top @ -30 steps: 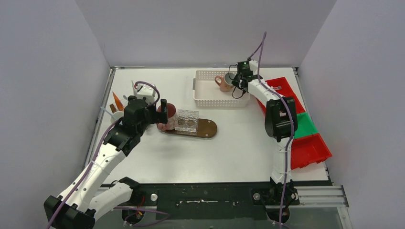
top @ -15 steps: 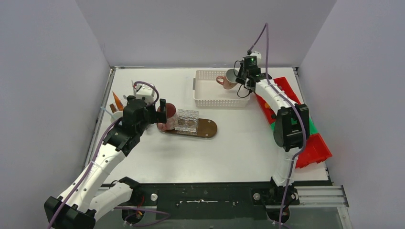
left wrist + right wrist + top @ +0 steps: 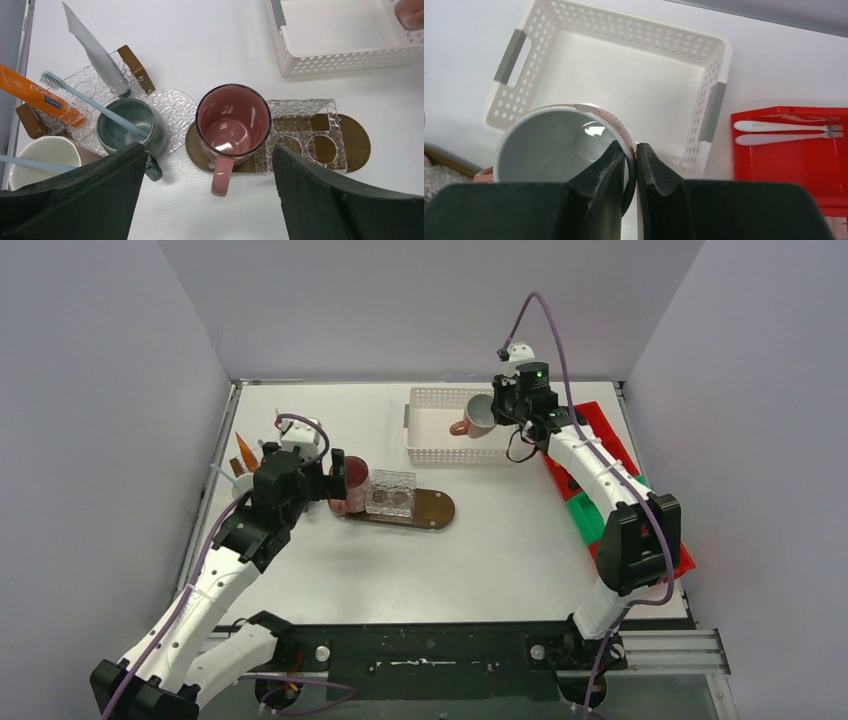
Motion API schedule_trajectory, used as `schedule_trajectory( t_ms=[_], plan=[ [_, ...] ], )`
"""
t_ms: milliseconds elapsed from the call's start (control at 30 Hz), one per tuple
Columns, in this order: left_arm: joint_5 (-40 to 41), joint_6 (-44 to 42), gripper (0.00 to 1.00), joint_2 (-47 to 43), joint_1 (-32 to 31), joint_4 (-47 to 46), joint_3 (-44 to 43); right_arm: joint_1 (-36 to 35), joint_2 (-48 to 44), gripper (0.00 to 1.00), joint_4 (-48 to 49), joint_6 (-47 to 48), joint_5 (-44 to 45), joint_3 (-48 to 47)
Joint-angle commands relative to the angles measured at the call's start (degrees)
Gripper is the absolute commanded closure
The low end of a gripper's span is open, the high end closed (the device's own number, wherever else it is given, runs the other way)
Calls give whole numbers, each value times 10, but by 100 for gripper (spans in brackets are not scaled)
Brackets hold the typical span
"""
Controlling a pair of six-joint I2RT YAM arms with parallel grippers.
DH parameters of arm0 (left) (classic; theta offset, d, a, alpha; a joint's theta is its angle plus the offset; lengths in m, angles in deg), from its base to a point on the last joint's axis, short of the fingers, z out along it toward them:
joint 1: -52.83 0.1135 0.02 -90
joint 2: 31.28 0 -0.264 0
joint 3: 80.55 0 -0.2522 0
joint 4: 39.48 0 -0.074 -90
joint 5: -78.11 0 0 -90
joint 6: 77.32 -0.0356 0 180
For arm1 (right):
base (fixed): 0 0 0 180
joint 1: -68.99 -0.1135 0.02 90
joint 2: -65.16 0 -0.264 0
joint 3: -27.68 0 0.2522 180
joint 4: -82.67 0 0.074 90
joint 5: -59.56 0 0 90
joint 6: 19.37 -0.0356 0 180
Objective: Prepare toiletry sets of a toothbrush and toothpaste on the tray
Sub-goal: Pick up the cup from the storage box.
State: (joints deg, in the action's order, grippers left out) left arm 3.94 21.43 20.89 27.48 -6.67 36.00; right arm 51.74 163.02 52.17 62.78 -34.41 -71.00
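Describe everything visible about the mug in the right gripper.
The mug looks like glossy ceramic: white and empty inside, pinkish outside, with a pink handle on the side away from the gripper. The right gripper is shut on its rim, one finger inside and one outside; nothing else appears to touch it. It hangs over the white perforated basket, seemingly clear of the basket's floor.

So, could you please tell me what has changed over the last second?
The right gripper, shut on the pink-handled mug by its rim, has lifted it up from the white basket. The left gripper stays open over the maroon mug on the tray.
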Motion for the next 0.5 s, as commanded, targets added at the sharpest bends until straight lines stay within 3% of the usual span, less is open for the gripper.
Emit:
schedule_trajectory(
  t_ms=[0,267,467],
  plan=[
    [0,-5,6,-16,5,-40,0,-30,-61,100,33,97,-40,11],
    [5,-2,6,-24,10,-42,3,-84,-116,100,37,209,-125,72],
    [13,-1,6,-25,12,-42,3,-109,-105,100,-5,255,-182,65]
  ],
)
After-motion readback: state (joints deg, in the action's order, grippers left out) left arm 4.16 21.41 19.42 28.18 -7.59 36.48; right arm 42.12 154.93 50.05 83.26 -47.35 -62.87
